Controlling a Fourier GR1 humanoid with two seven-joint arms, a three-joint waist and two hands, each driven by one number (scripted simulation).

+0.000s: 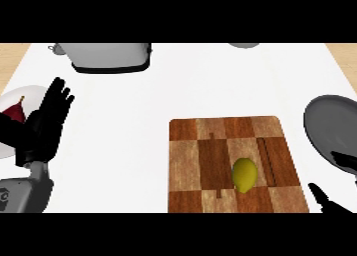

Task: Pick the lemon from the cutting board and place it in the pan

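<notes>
A yellow lemon [244, 174] lies on the wooden cutting board [203, 145], in its lower right part. The dark grey pan [334, 125] sits at the right edge of the counter, its black handle [352, 165] pointing toward me. Only fingertips of my right hand [323, 199] show at the lower right, just right of the board and left of the pan's handle. My left hand [42, 125] rests open at the left, fingers up, far from the board.
A white plate [5, 105] with a dark red fruit [17, 112] lies at the left edge, partly behind my left hand. A grey toaster-like appliance [111, 56] stands at the back. A grey object [244, 45] peeks in at the top right.
</notes>
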